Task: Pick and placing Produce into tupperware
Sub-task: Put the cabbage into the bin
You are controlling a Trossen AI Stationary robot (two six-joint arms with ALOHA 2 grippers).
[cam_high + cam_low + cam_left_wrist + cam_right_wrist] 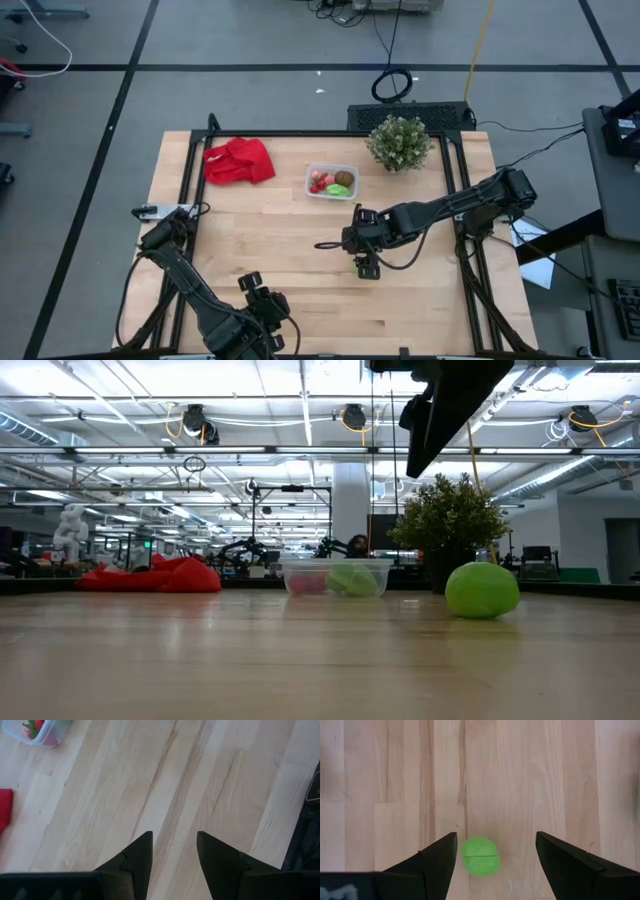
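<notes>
The clear tupperware (pixel 331 181) stands on the table's far middle and holds red pieces, a brown oval and a green piece; it also shows in the low view (pixel 335 577) and in the left wrist view (pixel 37 731). One round bright green piece (pixel 480 856) rests on the wood near the table's centre (pixel 482 590). My right gripper (pixel 496 842) hangs open well above it, one finger to each side, touching nothing (pixel 364 266). My left gripper (pixel 174 840) is open over bare wood near the near edge (pixel 262 297).
A red cloth (pixel 239 161) lies bunched at the far left. A bushy potted plant (pixel 399 142) stands at the far right, just beside the tupperware. Black frame rails (pixel 186 180) run along the table's left and right sides. Bare wood lies between the green piece and the tupperware.
</notes>
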